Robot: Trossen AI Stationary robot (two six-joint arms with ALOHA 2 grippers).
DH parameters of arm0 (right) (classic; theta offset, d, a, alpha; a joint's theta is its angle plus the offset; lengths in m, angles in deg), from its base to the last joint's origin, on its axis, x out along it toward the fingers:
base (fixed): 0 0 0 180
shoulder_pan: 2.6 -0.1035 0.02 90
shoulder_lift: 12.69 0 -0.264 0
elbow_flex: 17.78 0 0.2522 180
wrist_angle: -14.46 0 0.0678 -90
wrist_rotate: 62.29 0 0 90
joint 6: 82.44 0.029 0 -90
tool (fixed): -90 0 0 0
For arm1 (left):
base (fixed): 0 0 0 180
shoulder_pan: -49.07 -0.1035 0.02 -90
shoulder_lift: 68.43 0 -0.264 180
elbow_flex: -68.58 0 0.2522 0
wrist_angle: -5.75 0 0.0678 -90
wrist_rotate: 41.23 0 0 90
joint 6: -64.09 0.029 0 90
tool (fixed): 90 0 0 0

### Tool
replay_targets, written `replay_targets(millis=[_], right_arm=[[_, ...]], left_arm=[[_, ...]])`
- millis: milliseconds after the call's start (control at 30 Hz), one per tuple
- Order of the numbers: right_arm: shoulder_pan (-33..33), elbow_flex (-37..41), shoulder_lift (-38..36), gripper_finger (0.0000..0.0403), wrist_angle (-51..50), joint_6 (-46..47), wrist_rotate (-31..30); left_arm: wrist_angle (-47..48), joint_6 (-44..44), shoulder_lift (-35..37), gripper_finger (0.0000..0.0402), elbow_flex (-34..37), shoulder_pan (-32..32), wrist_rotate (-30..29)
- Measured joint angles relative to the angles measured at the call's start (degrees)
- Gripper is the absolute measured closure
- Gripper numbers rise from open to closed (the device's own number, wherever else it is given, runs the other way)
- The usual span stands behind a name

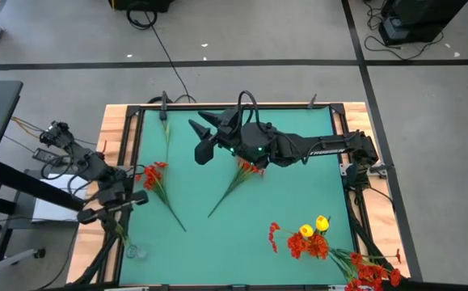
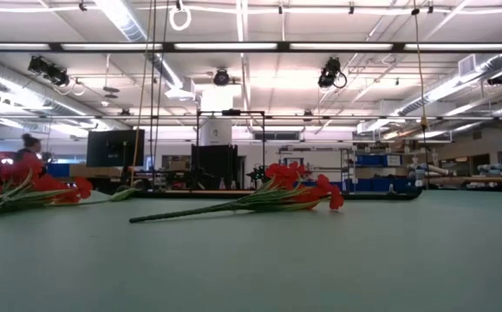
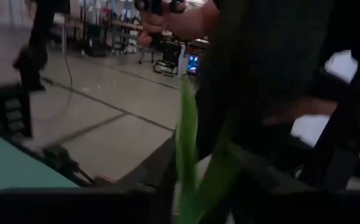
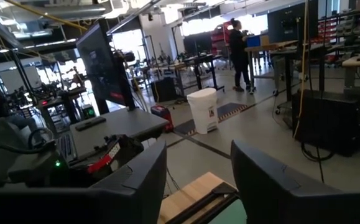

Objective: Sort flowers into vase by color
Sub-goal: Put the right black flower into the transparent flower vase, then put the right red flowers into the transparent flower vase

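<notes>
We count two arms: the left arm (image 1: 88, 166) at the tabletop's (image 1: 290, 202) left edge, the right arm (image 1: 298, 149) reaching across it. Each ends in one claw, so two: the left claw (image 1: 112, 212) and the right claw (image 1: 203, 137).

Two red flower stems lie loose on the tabletop, one (image 1: 157, 182) near the left side, one (image 1: 242, 174) in the middle. A bunch (image 1: 310, 241) near the right corner shows two yellow heads; its red stems overlap too much to count. A green stem (image 1: 166, 129) lies near the far edge.
</notes>
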Motion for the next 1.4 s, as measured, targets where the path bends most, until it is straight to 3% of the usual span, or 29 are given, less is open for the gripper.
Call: replay_targets(millis=[233, 400, 600, 700, 967, 1100, 1267, 1400], right_arm=[[0.2, 0.0, 0.0, 0.0201, -0.4, 0.0, 0.0], [0.2, 0.0, 0.0, 0.0201, -0.5, 0.0, 0.4], [0.7, 0.0, 0.0, 0.0201, -1.5, 6.1, -0.7], [1.8, 0.0, 0.0, 0.0201, -5.6, 12.3, -0.7], [4.0, 0.0, 0.1, 0.0201, -12.4, 18.4, 4.7], [4.6, 0.0, 0.1, 0.0201, -12.2, 18.6, 4.9], [5.6, 0.0, 0.1, 0.0202, -15.6, 25.7, 5.1], [7.4, 0.0, 0.2, 0.0202, -27.7, 38.9, 6.8]], left_arm=[[1.5, -8.6, 0.0, 0.0139, -1.7, 0.0, 2.3], [9.7, -8.5, 0.0, 0.0095, -8.4, 0.0, 2.4], [31.2, -4.0, 0.0, 0.0092, -19.6, -0.1, -9.4], [36.4, -4.6, 0.0, 0.0096, -23.2, -0.1, -13.7], [39.5, -9.1, -2.0, 0.0123, -24.0, 0.0, -5.7], [39.9, -8.3, -2.3, 0.0143, -24.8, 0.0, -5.8], [41.1, -6.6, -2.2, 0.0162, -30.9, 0.0, -12.5], [47.5, -7.2, -2.2, 0.0170, -37.6, 0.0, -24.4]])
